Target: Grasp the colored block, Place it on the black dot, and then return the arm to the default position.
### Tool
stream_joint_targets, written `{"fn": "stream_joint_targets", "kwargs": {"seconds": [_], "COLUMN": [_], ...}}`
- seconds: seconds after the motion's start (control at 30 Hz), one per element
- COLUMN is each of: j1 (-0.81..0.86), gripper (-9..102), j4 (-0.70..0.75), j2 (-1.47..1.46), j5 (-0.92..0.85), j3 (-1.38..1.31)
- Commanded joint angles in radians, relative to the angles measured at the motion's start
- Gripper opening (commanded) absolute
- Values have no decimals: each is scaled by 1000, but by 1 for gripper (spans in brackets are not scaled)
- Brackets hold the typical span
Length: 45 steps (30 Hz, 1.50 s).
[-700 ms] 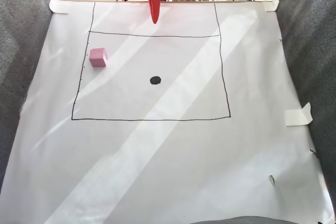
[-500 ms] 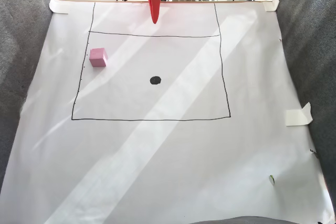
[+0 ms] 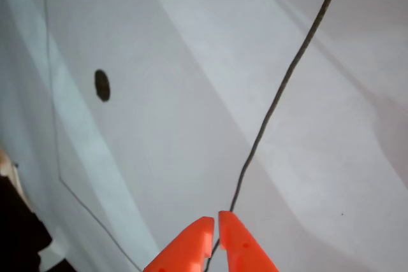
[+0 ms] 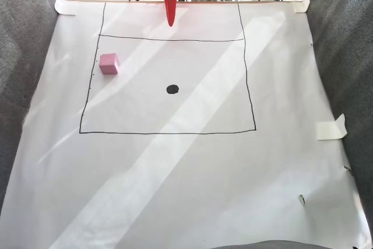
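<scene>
The pink block (image 4: 109,63) sat far left of the black dot (image 4: 172,89), so the orange gripper (image 4: 170,23), pinched shut and empty, waited behind it.

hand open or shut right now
Shut. In the other view the two orange fingers of the hand sit tip to tip with a hairline gap and nothing between them.
</scene>
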Motion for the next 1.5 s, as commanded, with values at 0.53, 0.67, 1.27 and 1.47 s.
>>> {"fn": "stream_joint_targets", "kwargs": {"seconds": [0.53,0.67,1.27,1.47], "j1": [89,140,420,471], "gripper": [0,0,0,0], "j4": [167,187,574,632], "j2": [-531,-735,-1746,-1950], "j5": [150,173,120,54], "j3": [-604,-802,-1855,-2063]}}
